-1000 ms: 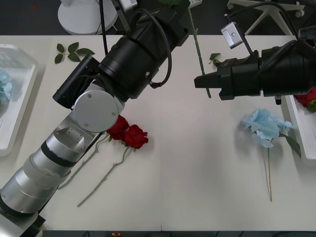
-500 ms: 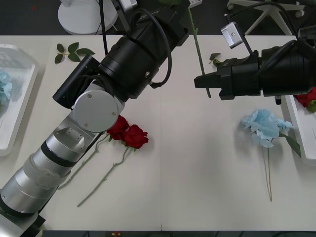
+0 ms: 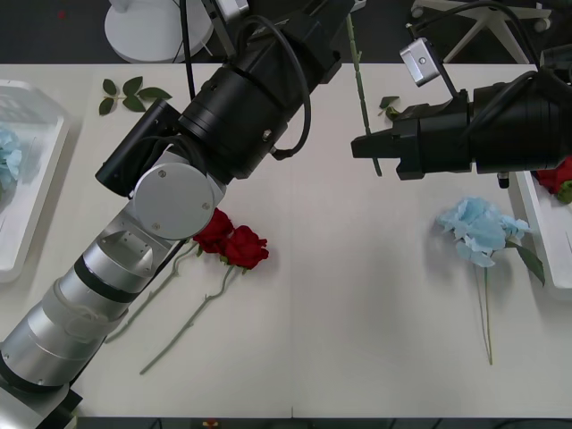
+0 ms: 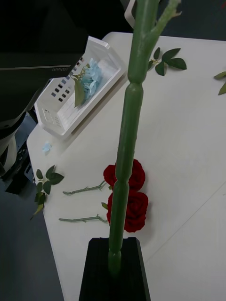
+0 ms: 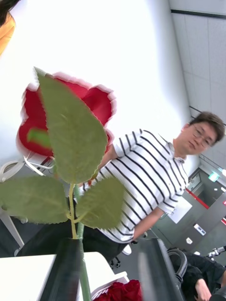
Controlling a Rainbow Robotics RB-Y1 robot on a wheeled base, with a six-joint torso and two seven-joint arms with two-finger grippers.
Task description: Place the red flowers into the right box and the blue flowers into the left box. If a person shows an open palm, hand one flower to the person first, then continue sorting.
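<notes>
Left hand (image 5: 110, 270) raised, fingers parted with rose stem (image 3: 360, 85) against one, right hand (image 3: 357, 146) closed on stem's lower end, two red roses (image 3: 231, 239) lying on surface (image 3: 357, 295), blue flower (image 3: 478, 231) near right box (image 3: 543, 234), another blue flower (image 4: 92, 77) in left box (image 3: 36, 192)

Four-plus red flowers (image 3: 234, 241), two blue flowers (image 3: 478, 229); two boxes (image 3: 49, 170) — three-plus leaf sprigs (image 3: 130, 93)

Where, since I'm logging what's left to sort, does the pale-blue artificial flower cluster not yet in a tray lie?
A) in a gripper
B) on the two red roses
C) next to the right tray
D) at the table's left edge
C: the pale-blue artificial flower cluster lies on the table next to the shallow white plastic right tray.
</notes>
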